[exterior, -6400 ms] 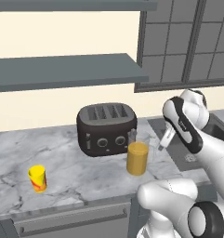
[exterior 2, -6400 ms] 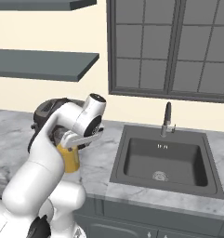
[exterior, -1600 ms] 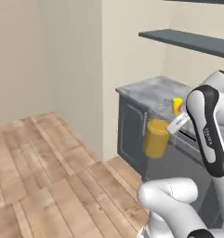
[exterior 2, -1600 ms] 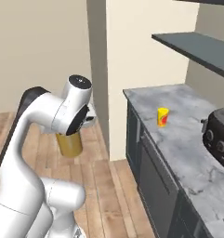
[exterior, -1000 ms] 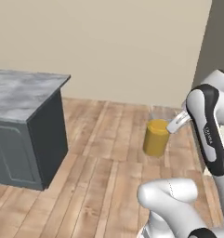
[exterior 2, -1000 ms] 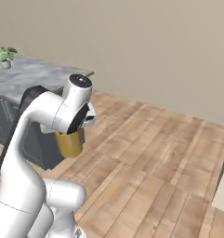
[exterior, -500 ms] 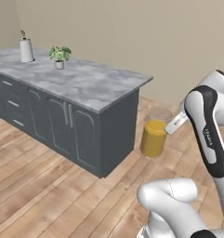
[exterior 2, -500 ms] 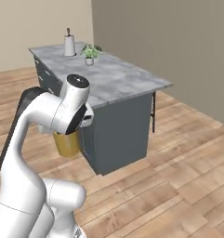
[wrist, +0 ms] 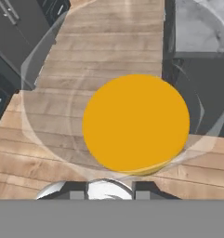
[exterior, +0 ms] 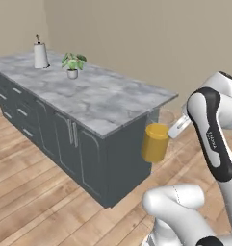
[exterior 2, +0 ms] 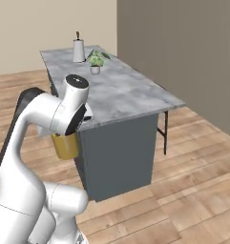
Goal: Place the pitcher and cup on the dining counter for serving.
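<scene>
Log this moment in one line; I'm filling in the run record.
phase: carrying | hand: shut on pitcher | pitcher: in the air beside dining counter end | cup: not placed

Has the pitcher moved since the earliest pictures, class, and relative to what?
Yes. The pitcher stood beside the toaster on the sink-side counter; now the tool carries it in the air beside the end of the dining counter, higher than its top.

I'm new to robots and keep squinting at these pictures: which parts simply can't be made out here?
- Gripper: in the right base view, hidden behind the white arm's wrist, so its hold on the amber-orange glassy pitcher is unseen.
- Pitcher's handle: hand view, clear walls too faint to tell.
- Grey-veined white marble dining counter: left base view, far end cut by the left edge.
- Small potted plant: too small for detail.
</scene>
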Available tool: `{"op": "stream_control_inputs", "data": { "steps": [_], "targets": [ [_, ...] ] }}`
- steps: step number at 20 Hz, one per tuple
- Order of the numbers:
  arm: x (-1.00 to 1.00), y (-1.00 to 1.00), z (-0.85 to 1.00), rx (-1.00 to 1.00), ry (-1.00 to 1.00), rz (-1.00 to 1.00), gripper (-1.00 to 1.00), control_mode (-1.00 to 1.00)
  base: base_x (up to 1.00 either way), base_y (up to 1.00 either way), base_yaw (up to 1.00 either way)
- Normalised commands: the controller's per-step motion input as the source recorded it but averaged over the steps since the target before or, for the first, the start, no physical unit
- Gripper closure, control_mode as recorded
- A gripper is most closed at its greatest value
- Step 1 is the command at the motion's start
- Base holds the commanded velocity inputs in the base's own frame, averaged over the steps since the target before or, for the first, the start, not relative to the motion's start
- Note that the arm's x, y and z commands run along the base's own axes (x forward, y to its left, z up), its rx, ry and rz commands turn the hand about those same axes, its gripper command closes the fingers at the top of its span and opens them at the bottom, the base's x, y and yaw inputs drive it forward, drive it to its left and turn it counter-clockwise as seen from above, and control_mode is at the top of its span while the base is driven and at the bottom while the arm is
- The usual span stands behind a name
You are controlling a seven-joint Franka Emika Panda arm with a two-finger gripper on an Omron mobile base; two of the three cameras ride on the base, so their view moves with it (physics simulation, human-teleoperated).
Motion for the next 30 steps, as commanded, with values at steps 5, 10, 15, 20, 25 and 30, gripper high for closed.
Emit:
{"op": "stream_control_inputs", "data": {
  "steps": [5, 10, 15, 20, 25, 30],
  "targets": [
    [0.0, 0.0, 0.0, 0.0, 0.0, 0.0, 1.0, 1.0, 1.0, -0.8, 0.25],
    [0.0, 0.0, 0.0, 0.0, 0.0, 0.0, 1.0, 1.0, 1.0, -0.5, 0.21],
    [0.0, 0.0, 0.0, 0.0, 0.0, 0.0, 1.0, 1.0, 0.95, -0.35, 0.29],
    [0.8, 0.07, 0.01, 0.0, 0.0, 0.15, 1.0, -1.0, 0.19, 0.0, 0.05],
    [1.0, 0.19, 0.0, 0.0, 0.01, 0.12, 1.0, -1.0, 0.0, 0.0, 0.0],
    [1.0, 0.5, 0.0, -0.02, 0.08, 0.0, 1.0, -1.0, 0.0, 0.0, 0.0]
  ]
}}
